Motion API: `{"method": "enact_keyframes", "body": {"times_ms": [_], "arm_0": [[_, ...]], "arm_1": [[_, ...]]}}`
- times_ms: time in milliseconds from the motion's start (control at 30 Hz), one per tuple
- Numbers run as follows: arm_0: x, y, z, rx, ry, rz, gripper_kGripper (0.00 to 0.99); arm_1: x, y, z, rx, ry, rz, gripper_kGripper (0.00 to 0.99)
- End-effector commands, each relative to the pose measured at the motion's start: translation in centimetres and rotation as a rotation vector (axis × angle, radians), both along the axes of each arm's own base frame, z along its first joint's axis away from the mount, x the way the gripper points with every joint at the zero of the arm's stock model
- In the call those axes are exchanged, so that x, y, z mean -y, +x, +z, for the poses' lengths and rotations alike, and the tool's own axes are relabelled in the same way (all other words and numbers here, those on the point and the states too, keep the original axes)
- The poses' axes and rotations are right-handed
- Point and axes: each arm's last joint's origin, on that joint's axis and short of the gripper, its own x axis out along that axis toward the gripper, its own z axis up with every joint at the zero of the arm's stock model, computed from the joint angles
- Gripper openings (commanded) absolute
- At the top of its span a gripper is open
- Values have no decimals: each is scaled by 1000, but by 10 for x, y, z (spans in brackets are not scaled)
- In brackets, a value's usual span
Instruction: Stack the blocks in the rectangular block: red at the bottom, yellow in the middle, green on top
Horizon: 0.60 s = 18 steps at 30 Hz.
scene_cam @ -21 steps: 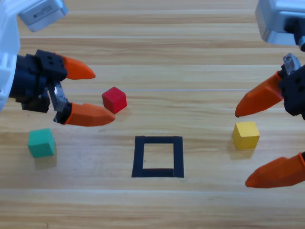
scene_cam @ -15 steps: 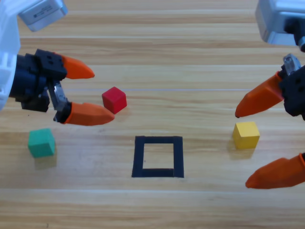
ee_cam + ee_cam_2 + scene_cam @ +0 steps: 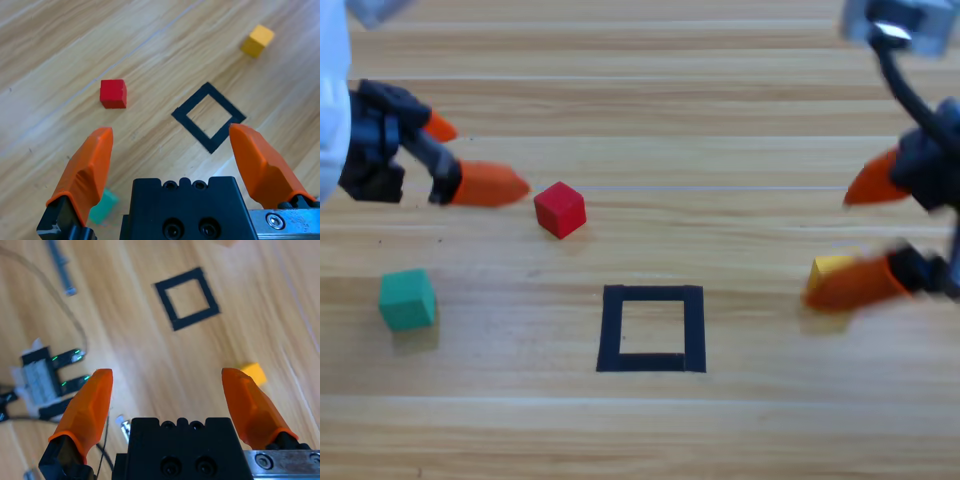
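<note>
Black tape square (image 3: 652, 329): flat on the wooden table (image 3: 650, 100), near edge, centre; nothing inside it.

Green cube (image 3: 406, 299): on bare wood, well left of the square.

Yellow cube (image 3: 832, 268): right of the square, partly covered by one orange jaw of the right gripper (image 3: 865, 235) (jaws spread wide; contact cannot be judged).

Red cube (image 3: 560, 209): beyond the square, to its left, resting alone on the table.

Left gripper (image 3: 470, 160): just left of the red cube, jaws parted, holding nothing.
</note>
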Motion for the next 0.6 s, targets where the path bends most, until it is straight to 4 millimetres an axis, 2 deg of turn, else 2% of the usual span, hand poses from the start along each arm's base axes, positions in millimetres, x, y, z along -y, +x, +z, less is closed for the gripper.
{"method": "enact_keyframes", "body": {"times_ms": [33, 133, 200, 267, 500, 600], "arm_0": [[-3, 5, 20, -65, -209, 246, 986], [-2, 15, 25, -153, -306, 414, 977], [-1, 21, 31, -226, -349, 567, 973], [-1, 23, 30, -261, -400, 634, 974], [-1, 31, 26, -297, -481, 790, 973], [8, 47, 22, -328, -453, 842, 971]], "arm_1": [[-37, 44, -52, 55, -153, -427, 956], [-47, 55, -63, 78, -178, -547, 956], [-47, 58, -62, 95, -161, -626, 957], [-48, 62, -61, 133, -157, -693, 957], [-30, 88, -60, 72, -106, -970, 962], [-20, 106, -68, -50, -100, -1056, 962]]}}
